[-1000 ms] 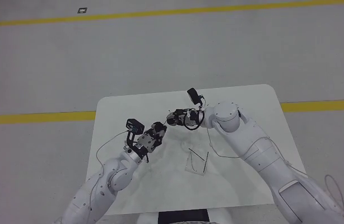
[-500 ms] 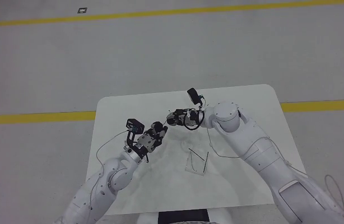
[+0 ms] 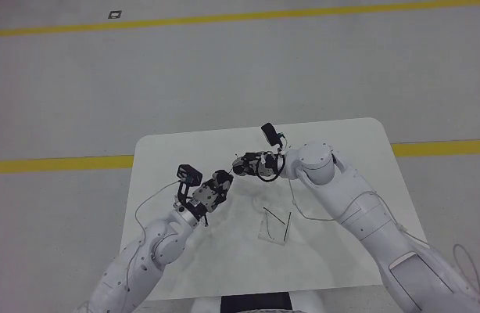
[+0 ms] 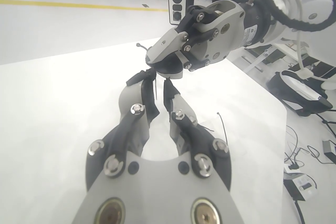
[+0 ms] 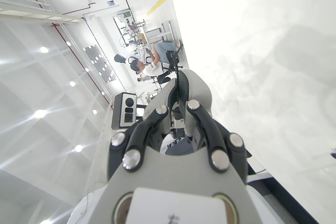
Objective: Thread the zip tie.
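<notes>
Zip tie (image 5: 179, 89) clamped in R pincer (image 5: 181, 76), head poking past its tips; tail hangs between fingers of L pincer (image 4: 157, 79), nearly together, can't tell if gripped. Spare ties (image 4: 223, 128) on bench (image 4: 52, 104) beside L pincer.

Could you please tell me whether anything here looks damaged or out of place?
Yes: the black pad lining on the left gripper looks frayed, with a loose flap curling away near its tip. The zip tie pinched in the right gripper looks intact.
</notes>
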Available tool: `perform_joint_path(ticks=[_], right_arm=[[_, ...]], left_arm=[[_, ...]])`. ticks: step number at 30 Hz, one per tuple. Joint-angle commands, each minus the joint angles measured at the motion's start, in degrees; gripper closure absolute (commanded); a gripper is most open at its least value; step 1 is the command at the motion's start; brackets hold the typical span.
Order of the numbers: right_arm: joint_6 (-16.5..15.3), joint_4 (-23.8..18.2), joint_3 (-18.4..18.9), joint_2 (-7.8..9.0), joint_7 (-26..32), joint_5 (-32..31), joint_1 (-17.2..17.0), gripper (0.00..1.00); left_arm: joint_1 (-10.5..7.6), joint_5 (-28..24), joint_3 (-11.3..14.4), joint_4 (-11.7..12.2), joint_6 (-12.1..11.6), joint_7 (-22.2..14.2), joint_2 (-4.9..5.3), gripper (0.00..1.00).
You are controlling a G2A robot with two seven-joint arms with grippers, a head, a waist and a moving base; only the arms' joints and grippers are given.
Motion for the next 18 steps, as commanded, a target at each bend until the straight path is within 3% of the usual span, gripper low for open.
perform_joint_path(ticks=[1,7,12,18], right_arm=[[0.0,0.0,0.0,0.0,0.0,0.0,0.0,1.0],[0.0,0.0,0.0,0.0,0.0,0.0,0.0,1.0],[0.0,0.0,0.0,0.0,0.0,0.0,0.0,1.0],[0.0,0.0,0.0,0.0,0.0,0.0,0.0,1.0]], left_arm=[[-0.11,0.0,0.0,0.1,0.0,0.0,-0.06,0.88],[-0.45,0.0,0.1,0.4,-0.2,-0.2,-0.26,0.87],[-0.61,0.1,0.1,0.6,-0.4,-0.1,-0.4,1.0],[-0.68,0.2,0.1,0.7,-0.5,-0.3,-0.52,1.0]])
